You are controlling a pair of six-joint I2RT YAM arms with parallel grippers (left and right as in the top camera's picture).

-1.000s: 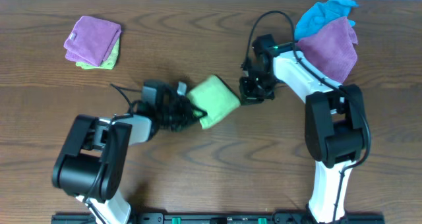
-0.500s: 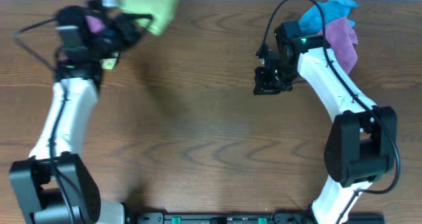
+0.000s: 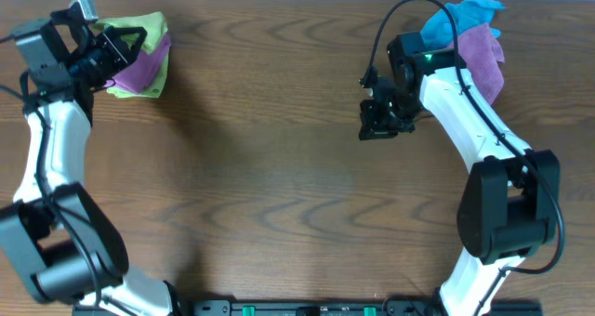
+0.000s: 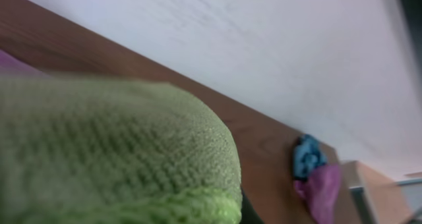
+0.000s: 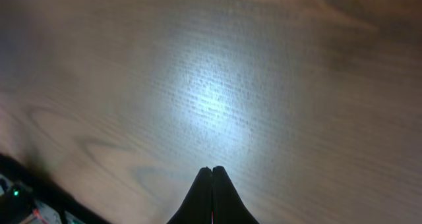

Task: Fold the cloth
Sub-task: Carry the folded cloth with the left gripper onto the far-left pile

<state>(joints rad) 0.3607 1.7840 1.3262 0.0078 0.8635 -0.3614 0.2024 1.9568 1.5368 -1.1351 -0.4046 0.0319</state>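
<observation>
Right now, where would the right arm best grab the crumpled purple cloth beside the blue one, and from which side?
Pinch the purple cloth at its near lower edge, coming from above on the robot's side: the blue cloth overlaps its far end, while that lobe lies bare and bunched.

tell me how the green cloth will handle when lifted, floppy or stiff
Probably floppy: the cloth shows a soft rounded fold, no sharp crease, in the left wrist view. Its fuzzy looped pile suggests it is light and unlikely to slip from the left end effector.
</observation>
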